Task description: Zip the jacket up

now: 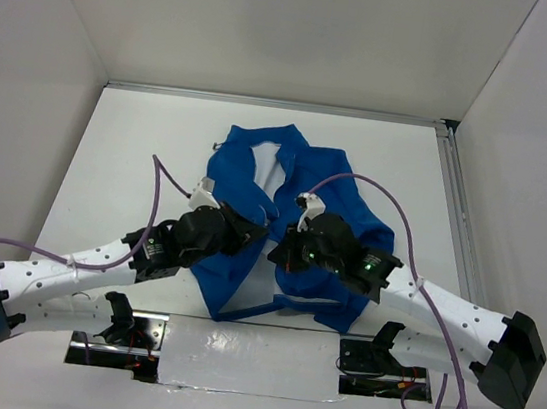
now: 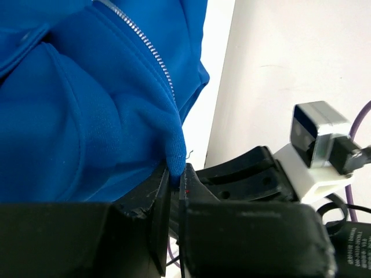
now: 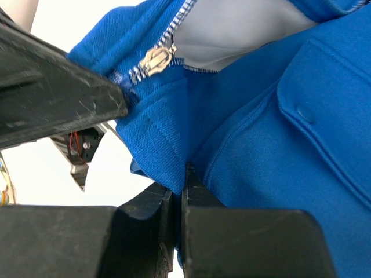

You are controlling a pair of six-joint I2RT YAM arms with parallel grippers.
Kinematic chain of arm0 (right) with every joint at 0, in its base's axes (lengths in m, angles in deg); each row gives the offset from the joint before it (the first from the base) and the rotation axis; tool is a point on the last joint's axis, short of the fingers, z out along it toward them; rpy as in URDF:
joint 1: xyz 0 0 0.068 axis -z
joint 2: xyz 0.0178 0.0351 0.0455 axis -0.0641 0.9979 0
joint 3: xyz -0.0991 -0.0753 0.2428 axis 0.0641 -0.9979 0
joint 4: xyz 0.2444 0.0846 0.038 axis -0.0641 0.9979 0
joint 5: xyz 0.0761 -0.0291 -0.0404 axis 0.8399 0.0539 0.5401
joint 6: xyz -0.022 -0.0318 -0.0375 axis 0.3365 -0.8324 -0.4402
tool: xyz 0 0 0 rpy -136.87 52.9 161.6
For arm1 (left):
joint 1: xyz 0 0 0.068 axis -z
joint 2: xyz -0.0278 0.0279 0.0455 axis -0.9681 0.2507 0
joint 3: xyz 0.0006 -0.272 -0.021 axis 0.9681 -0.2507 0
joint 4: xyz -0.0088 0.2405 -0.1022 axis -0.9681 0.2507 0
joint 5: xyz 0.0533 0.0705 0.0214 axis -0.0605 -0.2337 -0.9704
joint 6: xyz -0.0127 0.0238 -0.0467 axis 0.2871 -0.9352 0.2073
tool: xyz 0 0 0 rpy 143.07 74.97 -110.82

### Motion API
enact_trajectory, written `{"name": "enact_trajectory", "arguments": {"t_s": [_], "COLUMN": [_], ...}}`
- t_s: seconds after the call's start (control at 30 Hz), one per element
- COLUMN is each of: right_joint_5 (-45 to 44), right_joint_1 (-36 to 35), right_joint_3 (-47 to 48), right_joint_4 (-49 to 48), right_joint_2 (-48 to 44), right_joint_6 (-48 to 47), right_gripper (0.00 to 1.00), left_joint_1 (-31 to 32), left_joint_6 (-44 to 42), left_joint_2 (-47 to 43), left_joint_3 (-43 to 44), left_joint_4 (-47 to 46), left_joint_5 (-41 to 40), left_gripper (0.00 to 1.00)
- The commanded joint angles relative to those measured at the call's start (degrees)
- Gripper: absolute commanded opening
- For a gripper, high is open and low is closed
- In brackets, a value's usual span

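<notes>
Toward six o'clock on the tabletop [image 1: 130, 145], left end effector [image 2: 175, 179] and right end effector [image 3: 184, 174] each pinch the jacket [image 1: 341, 188] hem; thin folds could slip, misaligning the zipper [image 3: 155, 59].

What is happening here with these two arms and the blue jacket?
Two robot arms are working on a blue jacket that lies on the white table. The left gripper pinches a fold of fabric just below the end of the zipper teeth. The right gripper is shut on the hem of a front panel, a little below the zipper slider. The front is open, the white lining shows, and zipping has not yet begun.
</notes>
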Motion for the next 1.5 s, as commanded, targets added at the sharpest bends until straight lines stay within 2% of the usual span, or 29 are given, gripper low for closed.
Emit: {"name": "enact_trajectory", "arguments": {"t_s": [0.0,0.07,0.13,0.23,0.3,0.33,0.37,0.43,0.47,0.53,0.6,0.67,0.7,0.77,0.8,0.87,0.97,1.1,1.33,1.43,1.47], "right_joint_5": [1.35,1.7,2.49,3.46,4.33,5.56,6.09,5.75,3.74,1.62,-2.32,-3.57,-4.96,-5.68,-6.55,-6.21,-2.19,4.32,16.88,19.19,19.28], "right_joint_1": [-1.39,-2.0,-2.97,-4.72,-5.34,-5.52,-5.61,-5.52,-5.61,-5.52,-5.52,-5.17,-4.47,-3.16,-1.23,1.15,7.11,9.77,10.39,10.3,10.3], "right_joint_3": [0.34,0.51,0.77,0.95,0.86,0.34,-0.1,-0.63,-0.46,0.59,1.65,2.35,2.79,3.06,3.67,4.55,6.74,8.95,11.94,12.11,12.72], "right_joint_4": [-3.24,-3.33,-3.5,-4.55,-5.34,-6.57,-7.19,-7.63,-6.76,-4.57,-3.42,-2.01,-1.83,-1.83,-1.66,-1.83,-4.02,-8.94,-15.01,-15.02,-14.49], "right_joint_2": [-0.92,-0.66,-0.22,-0.04,-1.44,-2.41,-3.2,-5.84,-6.45,-8.13,-10.05,-11.2,-12.34,-13.05,-13.31,-12.79,-10.69,-6.56,0.21,1.79,2.15], "right_joint_6": [-1.65,-2.35,-3.67,-5.69,-6.83,-8.06,-8.42,-9.12,-9.21,-9.74,-10.26,-10.79,-11.14,-11.5,-11.76,-12.02,-12.73,-15.97,-29.93,-33.55,-37.91], "right_gripper": [0.0,0.0,0.0,0.0,0.12,0.18,0.34,0.46,0.55,0.56,0.56,0.59,0.59,0.59,0.58,0.57,0.56,0.55,0.58,0.6,0.62], "left_joint_1": [0.11,0.11,0.11,0.02,-0.06,-0.59,-1.64,-5.23,-6.73,-11.81,-16.12,-18.77,-20.27,-24.22,-26.67,-28.79,-34.15,-36.88,-38.65,-38.83,-38.83], "left_joint_6": [-2.33,-4.08,-5.31,-12.67,-20.48,-28.18,-31.56,-37.01,-44.53,-52.46,-55.22,-59.19,-60.76,-64.55,-65.77,-68.33,-72.81,-73.0,-74.22,-76.33,-77.2], "left_joint_2": [0.6,1.13,1.31,-0.35,-1.41,-2.46,-2.65,-4.05,-4.58,-5.63,-5.81,-5.55,-5.37,-4.76,-4.76,-4.76,-5.02,-4.76,-3.09,-2.65,-2.39], "left_joint_3": [4.73,5.78,6.84,7.46,6.85,6.67,6.49,5.7,5.09,3.86,4.03,4.38,4.55,4.82,4.99,5.43,6.05,6.93,6.58,7.02,6.93], "left_joint_4": [1.96,2.58,3.02,3.28,0.92,0.3,-0.75,-2.41,-3.65,-8.92,-9.98,-10.42,-10.69,-11.83,-12.18,-12.8,-13.59,-13.76,-15.61,-14.82,-14.65], "left_joint_5": [-2.4,-2.58,-2.58,-3.45,-3.46,-3.2,-0.58,3.38,9.66,17.16,24.79,28.52,33.93,39.23,44.39,48.03,60.12,66.57,76.24,78.97,80.29], "left_gripper": [0.12,0.09,0.0,0.0,0.0,0.0,0.0,0.0,0.0,0.0,0.0,0.0,0.0,0.0,0.0,0.0,0.0,0.0,0.0,0.0,0.0]}}
